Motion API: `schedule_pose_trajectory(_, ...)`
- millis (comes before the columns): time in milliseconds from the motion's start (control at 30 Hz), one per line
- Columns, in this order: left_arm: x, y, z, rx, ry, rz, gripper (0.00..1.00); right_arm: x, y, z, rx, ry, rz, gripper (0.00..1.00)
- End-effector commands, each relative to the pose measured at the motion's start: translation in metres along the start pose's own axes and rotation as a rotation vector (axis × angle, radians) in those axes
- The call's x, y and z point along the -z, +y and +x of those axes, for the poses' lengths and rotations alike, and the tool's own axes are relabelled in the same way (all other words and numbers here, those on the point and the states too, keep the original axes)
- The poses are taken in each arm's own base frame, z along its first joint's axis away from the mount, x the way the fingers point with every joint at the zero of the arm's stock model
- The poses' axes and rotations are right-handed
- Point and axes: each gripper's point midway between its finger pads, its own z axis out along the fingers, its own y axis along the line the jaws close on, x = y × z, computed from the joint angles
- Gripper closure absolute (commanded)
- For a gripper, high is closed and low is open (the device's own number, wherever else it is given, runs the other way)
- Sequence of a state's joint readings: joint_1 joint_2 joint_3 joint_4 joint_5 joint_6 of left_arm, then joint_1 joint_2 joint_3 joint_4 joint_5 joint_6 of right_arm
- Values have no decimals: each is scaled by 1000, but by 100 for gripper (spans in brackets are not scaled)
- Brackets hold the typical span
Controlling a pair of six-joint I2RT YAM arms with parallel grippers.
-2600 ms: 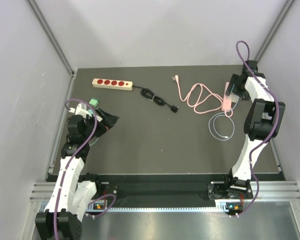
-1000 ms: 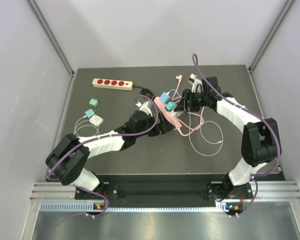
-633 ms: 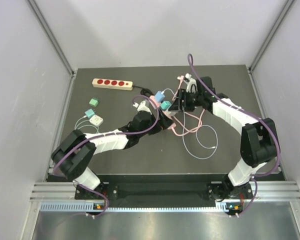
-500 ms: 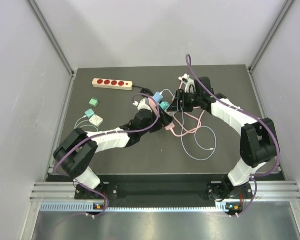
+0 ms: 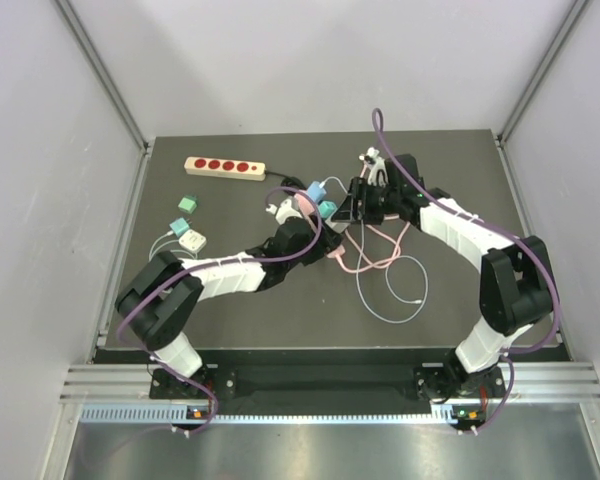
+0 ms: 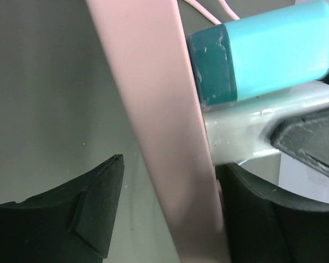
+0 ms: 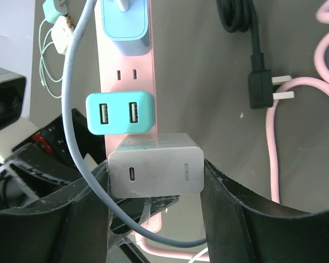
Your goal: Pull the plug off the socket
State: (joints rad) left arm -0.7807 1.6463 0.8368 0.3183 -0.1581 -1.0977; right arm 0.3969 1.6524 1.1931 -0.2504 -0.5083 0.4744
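Note:
The pink power strip [image 7: 129, 74] is held up above mid-table, with a white charger plug [image 7: 156, 172], a teal plug [image 7: 120, 112] and a blue plug [image 7: 126, 24] in its sockets. My right gripper [image 7: 155, 181] is shut on the white charger, one finger on each side. My left gripper [image 6: 172, 164] straddles the strip's [image 6: 159, 109] end: the right finger touches it, and a gap remains at the left finger. In the top view the two grippers meet at the strip [image 5: 325, 240], left gripper [image 5: 315, 235] and right gripper [image 5: 355, 205].
A beige strip with red sockets [image 5: 225, 167] lies at the back left. A green charger [image 5: 187, 203] and a white charger [image 5: 191, 240] sit at the left. A loose black plug [image 7: 260, 90], the pink cable [image 5: 375, 255] and a white cable loop [image 5: 390, 290] lie by the strip.
The right arm has brought the pink strip from the right side to the middle. The left arm swung in from the far left, and its jaws have narrowed around the strip.

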Motion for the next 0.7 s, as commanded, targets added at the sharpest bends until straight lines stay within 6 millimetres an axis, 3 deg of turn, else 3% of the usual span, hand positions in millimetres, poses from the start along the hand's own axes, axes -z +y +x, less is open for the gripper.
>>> schedule_pose_trajectory(0, -6, -12, -4, -1, -12, 16, 28, 4, 48, -26, 62, -89, -136, 100)
schedule_pose_trajectory(133, -8, -10, 2, -7, 12, 20, 41, 3, 47, -24, 66, -87, -136, 100)
schedule_pose_trajectory(167, -8, -9, 3, -9, 14, 22, 54, 3, 48, -24, 70, -88, -136, 100)
schedule_pose_trajectory(233, -8, -5, 4, -18, 17, 14, 68, 4, 48, -24, 84, -88, -137, 100)
schedule_pose_trajectory(267, -6, -6, 4, -23, 15, 17, 84, 5, 49, -25, 89, -92, -139, 100)
schedule_pose_trajectory(333, -4, 1, 4, -39, 14, -4, 100, 5, 47, -23, 98, -88, -138, 100)
schedule_pose_trajectory(500, 5, 15, -1, -122, -12, -33, 100, 10, 57, -16, 161, -63, -205, 97)
schedule_pose_trajectory(600, 12, 22, -2, -199, -20, -35, 100, 16, 69, -11, 238, -44, -284, 73)
schedule_pose_trajectory(633, 14, 21, -4, -216, -28, -25, 100, 17, 71, -9, 251, -36, -298, 51)
schedule_pose_trajectory(667, 18, 18, -6, -230, -36, -11, 100, 21, 73, -9, 289, -38, -309, 41)
